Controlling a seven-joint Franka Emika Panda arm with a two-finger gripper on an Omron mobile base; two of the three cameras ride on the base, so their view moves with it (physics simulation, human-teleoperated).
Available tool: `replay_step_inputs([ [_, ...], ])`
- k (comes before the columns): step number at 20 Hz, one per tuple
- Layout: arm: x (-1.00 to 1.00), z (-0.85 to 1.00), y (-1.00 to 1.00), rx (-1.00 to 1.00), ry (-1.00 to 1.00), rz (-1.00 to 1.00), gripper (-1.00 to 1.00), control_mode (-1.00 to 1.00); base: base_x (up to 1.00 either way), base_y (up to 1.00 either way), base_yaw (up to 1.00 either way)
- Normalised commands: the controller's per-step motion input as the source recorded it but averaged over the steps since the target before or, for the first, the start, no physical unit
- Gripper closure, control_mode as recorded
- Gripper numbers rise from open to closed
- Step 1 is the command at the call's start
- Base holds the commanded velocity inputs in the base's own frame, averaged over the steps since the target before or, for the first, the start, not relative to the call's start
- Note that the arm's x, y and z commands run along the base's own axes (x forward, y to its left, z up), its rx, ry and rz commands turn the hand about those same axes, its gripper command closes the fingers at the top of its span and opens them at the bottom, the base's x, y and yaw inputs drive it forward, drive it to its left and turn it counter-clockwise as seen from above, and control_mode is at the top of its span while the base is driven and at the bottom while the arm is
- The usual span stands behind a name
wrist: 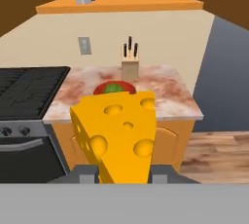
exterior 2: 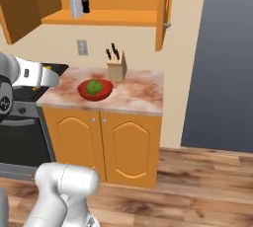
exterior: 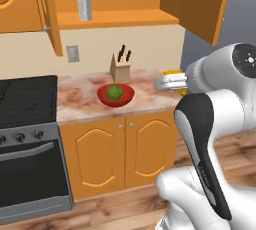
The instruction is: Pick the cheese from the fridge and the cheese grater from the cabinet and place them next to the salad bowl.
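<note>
Cheese (wrist: 119, 133) already out of the fridge, clamped in the gripper (wrist: 121, 172) and carried in the air, short of the desk (wrist: 160, 94); not yet set down. In the hand view, wedge sitting right between the two fingers, rising from them and covering the front of the salad bowl (wrist: 114, 88) behind it. In the left base view, a yellow sliver of cheese (exterior: 172, 76) at the end of the arm, over the right end of the desk (exterior: 80, 99), to the right of the bowl (exterior: 115, 94). Bowl near the middle of the desk, just in front of the knife block (exterior: 120, 64), lettuce (exterior 2: 94, 87) inside. Grater (exterior: 84, 5) upright on the shelf of the open cabinet (exterior: 120, 18), well above the desk, untouched; a dark bottle (exterior 2: 85, 0) just beside it in the right base view. By this reckoning roughly a third done: cheese fetched, placing beside the bowl left, then the whole grater fetch and placement. Stove (exterior: 27, 99) to the left of the desk, apart from all of it.
</note>
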Motion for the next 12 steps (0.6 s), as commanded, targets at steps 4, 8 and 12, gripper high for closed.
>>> replay_step_inputs([
  [4, 0.0, 0.0, 0.0, 0.0, 0.0, 0.0, 1.0, 1.0, 0.98, 0.0, 0.0],
  [8, 0.0, 0.0, 0.0, 0.0, 0.0, 0.0, 1.0, 1.0, 0.99, -0.04, 0.0],
  [12, 0.0, 0.0, 0.0, 0.0, 0.0, 0.0, 1.0, 1.0, 0.55, -0.16, 0.05],
])
